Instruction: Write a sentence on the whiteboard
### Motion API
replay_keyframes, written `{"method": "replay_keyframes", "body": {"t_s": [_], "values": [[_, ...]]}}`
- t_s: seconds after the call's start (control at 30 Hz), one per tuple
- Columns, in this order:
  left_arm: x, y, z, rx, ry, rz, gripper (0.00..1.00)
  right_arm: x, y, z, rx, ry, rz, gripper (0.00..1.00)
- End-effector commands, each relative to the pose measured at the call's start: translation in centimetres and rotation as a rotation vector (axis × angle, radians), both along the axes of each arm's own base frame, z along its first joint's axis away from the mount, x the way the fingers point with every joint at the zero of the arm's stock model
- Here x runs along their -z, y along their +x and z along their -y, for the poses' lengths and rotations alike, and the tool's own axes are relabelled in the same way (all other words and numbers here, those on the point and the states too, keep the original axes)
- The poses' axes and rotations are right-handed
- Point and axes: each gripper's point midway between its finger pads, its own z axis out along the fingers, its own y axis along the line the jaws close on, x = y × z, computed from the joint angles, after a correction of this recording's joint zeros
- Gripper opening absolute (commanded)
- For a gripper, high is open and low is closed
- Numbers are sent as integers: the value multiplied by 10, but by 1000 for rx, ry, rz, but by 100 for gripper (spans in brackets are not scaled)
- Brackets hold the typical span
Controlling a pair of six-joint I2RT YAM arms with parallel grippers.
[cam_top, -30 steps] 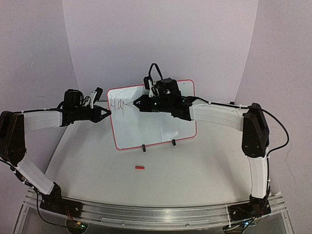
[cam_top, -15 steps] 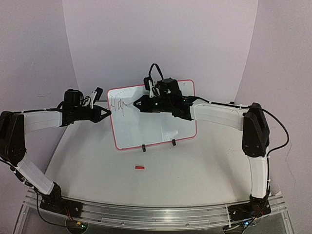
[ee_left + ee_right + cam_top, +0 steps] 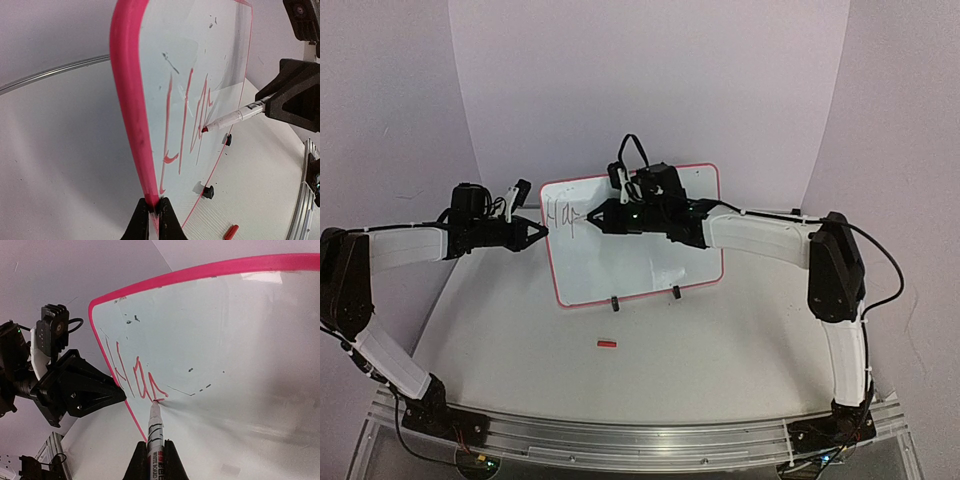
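Red-framed whiteboard (image 3: 650, 265) left edge: left claw (image 3: 153, 209) pinching | marker (image 3: 154, 425) tip touching surface

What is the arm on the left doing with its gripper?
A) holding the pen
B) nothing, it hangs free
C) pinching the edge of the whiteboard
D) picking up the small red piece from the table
C: the left gripper is shut on the red edge of the whiteboard, while the marker sits in the right gripper and the small red piece lies alone on the table.
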Motion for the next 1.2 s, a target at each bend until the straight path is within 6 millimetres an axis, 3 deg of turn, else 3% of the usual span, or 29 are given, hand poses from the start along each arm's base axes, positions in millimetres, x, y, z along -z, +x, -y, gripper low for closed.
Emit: {"method": "replay_keyframes", "body": {"t_s": [0.0, 0.17, 0.3, 0.4, 0.8, 1.17], "values": [[-10, 4, 0, 4, 37, 54, 0, -17, 3, -6, -1, 37, 24, 0], [-9, 4, 0, 3, 39, 55, 0, -39, -10, 1, -28, 71, 39, 0], [-9, 4, -1, 2, 39, 55, 0, -69, -24, 18, -22, 111, 79, 0], [-9, 4, -1, 1, 40, 55, 0, -76, -26, 25, -9, 109, 98, 0], [-12, 3, -1, -1, 38, 60, 0, -70, -3, 23, 45, 96, 115, 0], [-10, 4, -1, 1, 39, 57, 0, -49, 13, 20, 62, 72, 78, 0]]}}
